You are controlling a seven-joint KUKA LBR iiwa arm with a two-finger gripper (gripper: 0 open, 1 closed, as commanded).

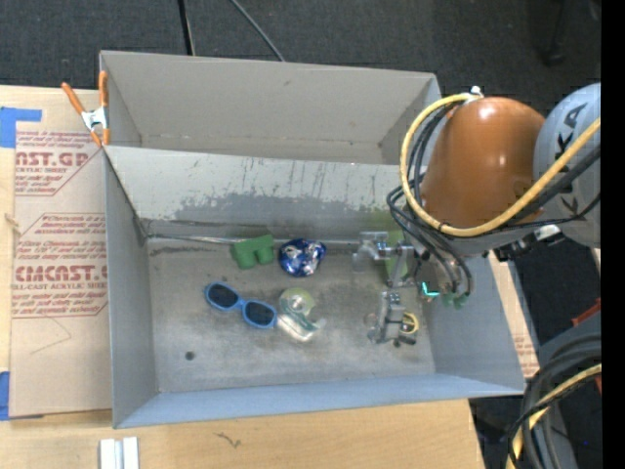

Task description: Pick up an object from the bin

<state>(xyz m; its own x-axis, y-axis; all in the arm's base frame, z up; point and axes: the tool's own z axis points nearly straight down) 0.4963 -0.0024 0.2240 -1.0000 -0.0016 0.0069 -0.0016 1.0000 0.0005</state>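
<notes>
My gripper hangs low over the right part of the bin floor, close to the right wall. A small dark and yellowish thing lies right at its tip; whether it is held is unclear. To the left, a pale, clear plastic thing with a greenish round top rests on the floor. Beside that lie blue sunglasses. A blue and white ball and a green block sit further back, by the rear wall.
The arm with its orange dome and looped cables overhangs the bin's right side. A tiny dark speck lies on the floor at front left. All loose things lie spread across the floor.
</notes>
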